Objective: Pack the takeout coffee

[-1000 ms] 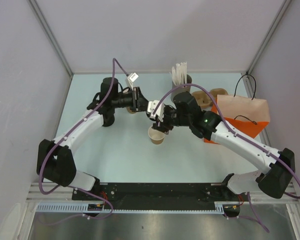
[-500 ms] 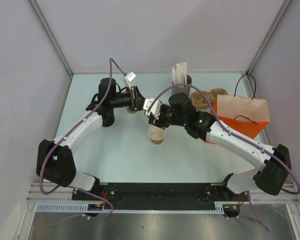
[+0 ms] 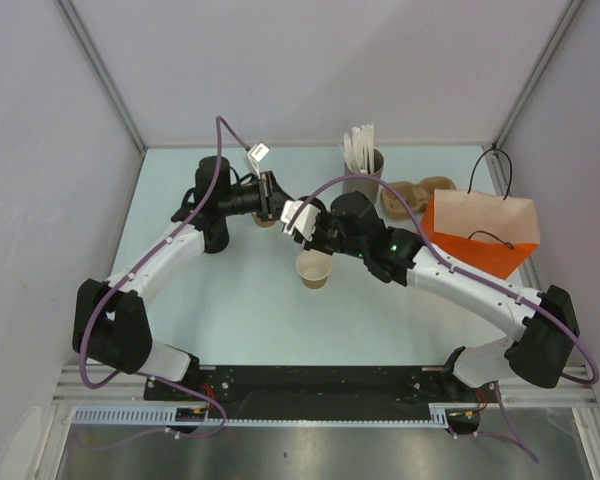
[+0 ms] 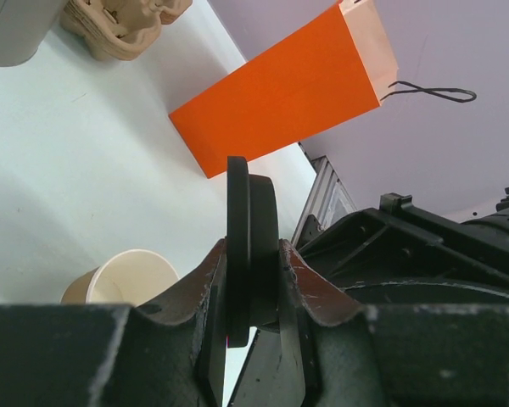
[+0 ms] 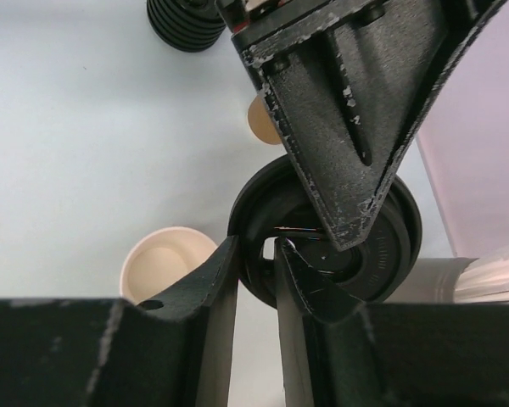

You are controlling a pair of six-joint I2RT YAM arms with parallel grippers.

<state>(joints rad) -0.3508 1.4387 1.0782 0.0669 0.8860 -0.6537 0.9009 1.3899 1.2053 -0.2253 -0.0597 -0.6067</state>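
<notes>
No lidded takeout coffee is in view. An open tan paper cup (image 3: 313,270) (image 4: 123,278) (image 5: 165,263) stands upright mid-table. Just above and behind it my left gripper (image 3: 288,212) (image 4: 251,253) is shut on a black lid (image 4: 251,220) (image 5: 382,242), held on edge; it looks two layers thick. My right gripper (image 3: 306,224) (image 5: 256,254) meets it from the right, one finger outside the lid's rim and one inside, pressed against it. The orange paper bag (image 3: 480,240) (image 4: 280,93) stands at the right.
A stack of black lids (image 5: 187,21) and a stack of tan cups (image 5: 259,123) sit behind the left arm. A cup of white sticks (image 3: 363,155) and brown pulp trays (image 3: 405,195) (image 4: 119,30) stand at the back. Walls enclose the table.
My right gripper shifted a little at the lid in the left gripper, and its jaws narrowed onto the lid's rim. The left gripper kept its hold.
</notes>
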